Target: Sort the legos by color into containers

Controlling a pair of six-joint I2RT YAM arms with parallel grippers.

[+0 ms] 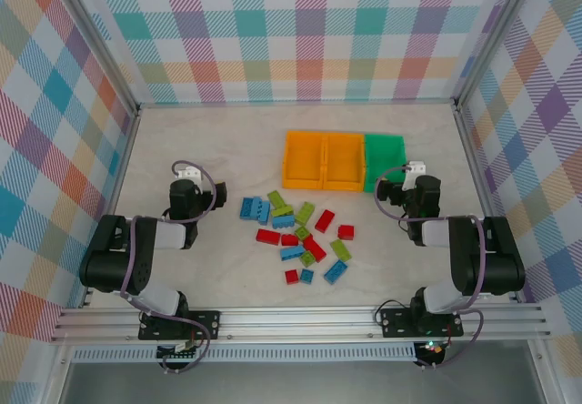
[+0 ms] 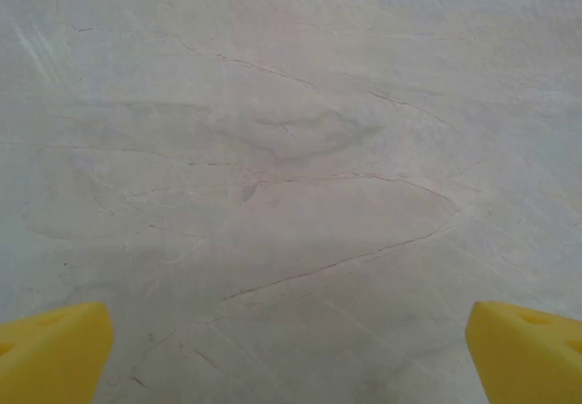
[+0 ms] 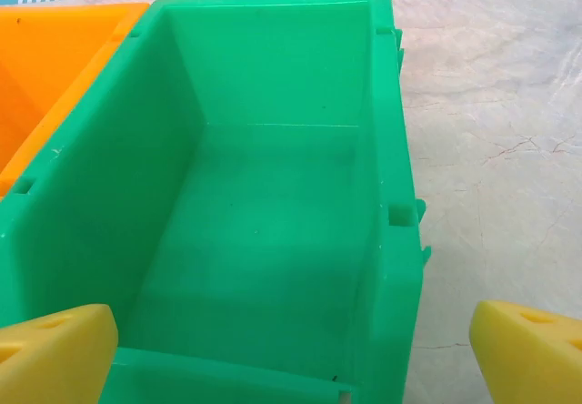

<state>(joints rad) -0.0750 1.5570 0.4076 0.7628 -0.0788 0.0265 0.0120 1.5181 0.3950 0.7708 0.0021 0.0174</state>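
Note:
Several small legos in blue (image 1: 255, 208), red (image 1: 267, 236) and lime green (image 1: 305, 213) lie scattered at the table's middle. Behind them three containers stand in a row: two orange bins (image 1: 305, 160) (image 1: 344, 161) and a green bin (image 1: 385, 158). My left gripper (image 1: 185, 171) hangs left of the pile, open, its yellow fingertips (image 2: 50, 349) wide apart over plain table (image 2: 291, 195). Hovering at the green bin's near end (image 3: 273, 76), my right gripper (image 1: 416, 169) is open with nothing between its fingertips (image 3: 55, 349). That bin holds nothing; an orange bin (image 3: 55, 58) adjoins it on the left.
Plaid walls (image 1: 300, 31) close the table in at the back and both sides. A metal rail (image 1: 300, 318) carrying both arm bases runs along the near edge. The table surface (image 1: 164, 140) is pale and marbled.

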